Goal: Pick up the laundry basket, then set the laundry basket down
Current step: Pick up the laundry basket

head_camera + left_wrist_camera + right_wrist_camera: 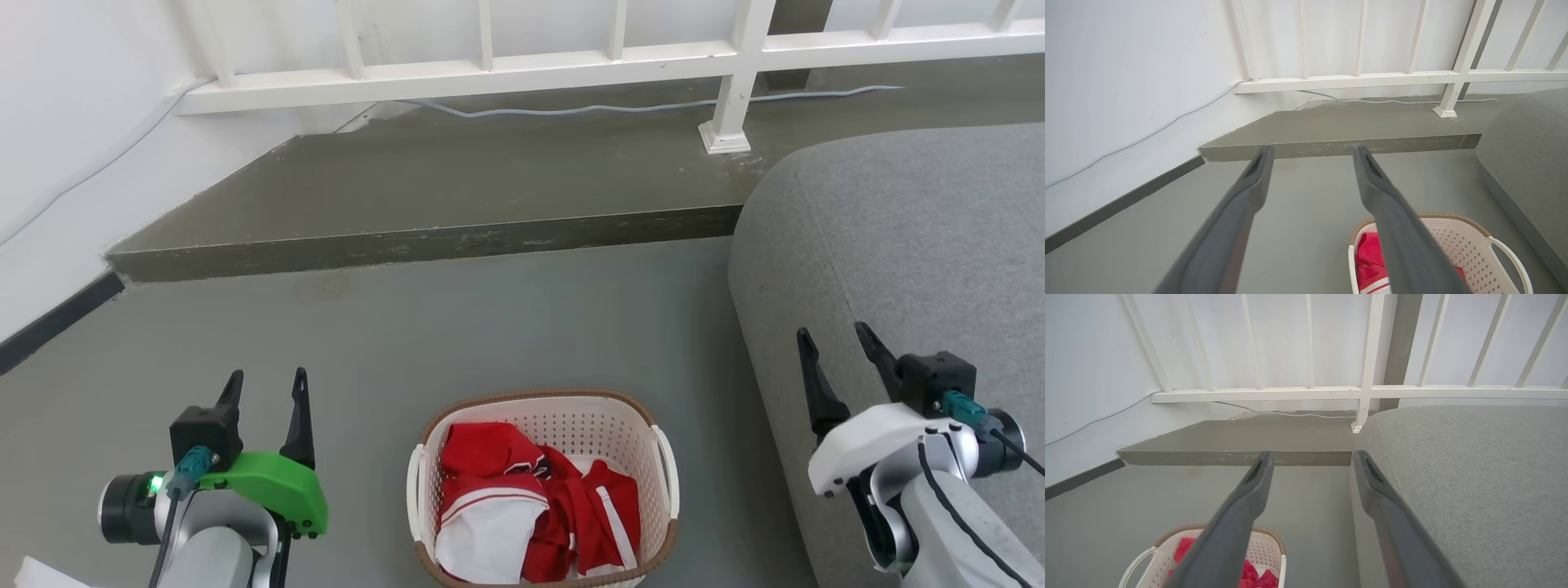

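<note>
The laundry basket (620,425) stands on the grey floor at the bottom middle of the head view, cream-white and perforated, with a brown rim and white side handles. Red and white clothes (531,506) lie inside it. My left gripper (265,388) hangs open to the basket's left, well apart from it. Over the sofa edge to the basket's right, my right gripper (841,343) is open too. The basket (1457,245) sits at the lower right of the left wrist view, behind one finger, and the basket (1265,547) lies low in the right wrist view.
A grey sofa (914,245) fills the right side, close to the basket. A raised concrete step (424,245) runs across ahead, with a white railing (735,82) and a cable (571,108) on it. A white wall (73,163) closes the left.
</note>
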Available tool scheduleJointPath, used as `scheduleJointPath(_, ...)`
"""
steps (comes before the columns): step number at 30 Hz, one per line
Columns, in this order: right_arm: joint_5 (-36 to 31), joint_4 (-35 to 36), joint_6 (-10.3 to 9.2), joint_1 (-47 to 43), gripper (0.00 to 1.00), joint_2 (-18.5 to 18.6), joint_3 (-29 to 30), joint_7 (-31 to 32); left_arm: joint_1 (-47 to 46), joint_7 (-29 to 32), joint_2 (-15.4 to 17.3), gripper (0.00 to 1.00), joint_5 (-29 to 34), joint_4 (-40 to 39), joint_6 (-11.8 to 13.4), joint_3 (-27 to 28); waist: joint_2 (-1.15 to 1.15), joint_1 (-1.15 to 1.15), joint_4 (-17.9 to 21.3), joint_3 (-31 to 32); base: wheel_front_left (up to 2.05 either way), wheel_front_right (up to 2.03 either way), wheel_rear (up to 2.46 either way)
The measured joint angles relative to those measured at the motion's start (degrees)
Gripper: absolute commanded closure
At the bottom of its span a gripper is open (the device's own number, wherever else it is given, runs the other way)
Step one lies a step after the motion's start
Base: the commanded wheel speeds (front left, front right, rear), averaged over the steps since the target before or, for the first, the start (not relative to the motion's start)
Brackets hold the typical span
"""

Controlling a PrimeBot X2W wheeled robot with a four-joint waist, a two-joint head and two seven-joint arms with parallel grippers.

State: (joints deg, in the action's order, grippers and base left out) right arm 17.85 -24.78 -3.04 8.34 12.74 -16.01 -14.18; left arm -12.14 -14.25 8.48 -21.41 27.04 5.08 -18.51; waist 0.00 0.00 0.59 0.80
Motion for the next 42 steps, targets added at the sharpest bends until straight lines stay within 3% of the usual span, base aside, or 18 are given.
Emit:
scheduleJointPath(20, -0.35, 0.36, 1.52, 2.22, 0.0, -1.63, 0.38, -0.01, -2.04, 0.0, -1.37, 0.0, -0.01, -0.18, 0.0, 1.33, 0.0, 0.0, -0.14, -3.05, 0.0, 0.0, 0.0)
scheduleJointPath(42, -0.35, -3.35, 3.03, 12.04, 0.0, -2.99, 0.2, -0.24, -12.23, 0.37, -2.82, 0.0, -0.19, 3.45, -2.12, -0.01, 0.0, 0.0, -0.15, -18.41, 0.0, 0.0, 0.0)
